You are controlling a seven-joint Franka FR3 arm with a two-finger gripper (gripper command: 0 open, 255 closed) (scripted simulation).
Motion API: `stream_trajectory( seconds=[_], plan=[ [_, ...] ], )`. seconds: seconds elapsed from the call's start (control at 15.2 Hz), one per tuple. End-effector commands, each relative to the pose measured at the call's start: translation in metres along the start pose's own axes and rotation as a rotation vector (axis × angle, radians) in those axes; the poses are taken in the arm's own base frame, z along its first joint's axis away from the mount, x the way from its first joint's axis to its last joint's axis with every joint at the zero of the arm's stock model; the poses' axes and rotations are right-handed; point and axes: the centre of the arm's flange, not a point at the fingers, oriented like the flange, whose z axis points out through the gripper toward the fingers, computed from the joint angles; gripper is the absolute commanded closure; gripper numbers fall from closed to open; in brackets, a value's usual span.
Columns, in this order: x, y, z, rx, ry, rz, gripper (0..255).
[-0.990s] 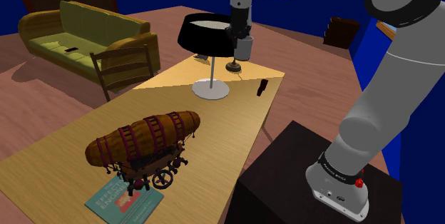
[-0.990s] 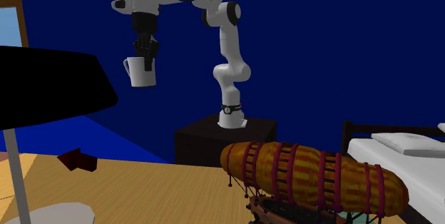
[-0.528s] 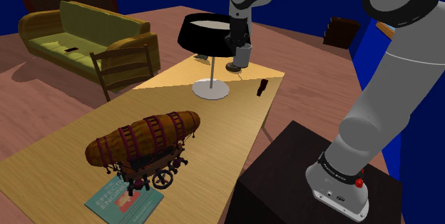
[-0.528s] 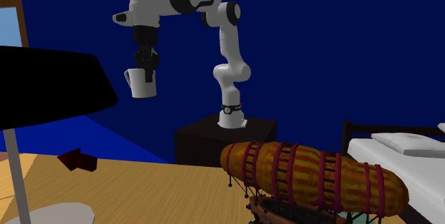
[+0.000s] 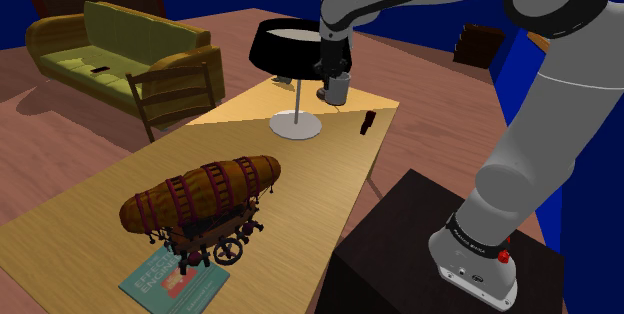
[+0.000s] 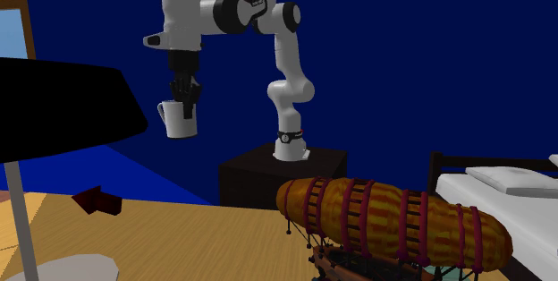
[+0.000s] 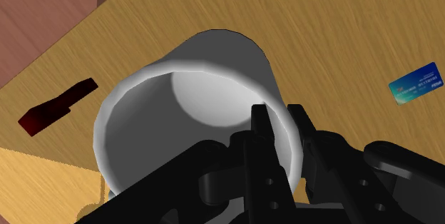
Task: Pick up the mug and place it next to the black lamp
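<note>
Reading the shoulder view from its left, you see an airship model [image 5: 200, 197] on the desk [image 5: 90, 212], then the black lamp [image 5: 285, 47]. Just beside the lamp's shade, the gripper [image 5: 333, 70] is clamped on the rim of the white mug [image 5: 339, 86], which hangs above the desk's far end. In the wrist view, one finger sits inside the mug's wall and the other outside it. A dark red object [image 7: 57, 107] and a blue card [image 7: 413, 83] lie on the desk below.
</note>
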Motion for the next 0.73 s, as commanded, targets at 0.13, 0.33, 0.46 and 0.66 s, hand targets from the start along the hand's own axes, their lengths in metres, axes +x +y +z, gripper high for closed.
stream_trajectory(
  seconds=[0.13, 0.33, 0.46, 0.66],
  plan=[
    [0.0, -0.001, 0.021, 0.0, 0.001, 0.0, 255],
    [0.0, -0.002, 0.037, 0.0, 0.001, 0.0, 255],
    [0.0, -0.003, 0.047, 0.0, 0.001, 0.0, 255],
    [0.0, -0.004, 0.063, 0.0, 0.001, 0.0, 255]
  ],
)
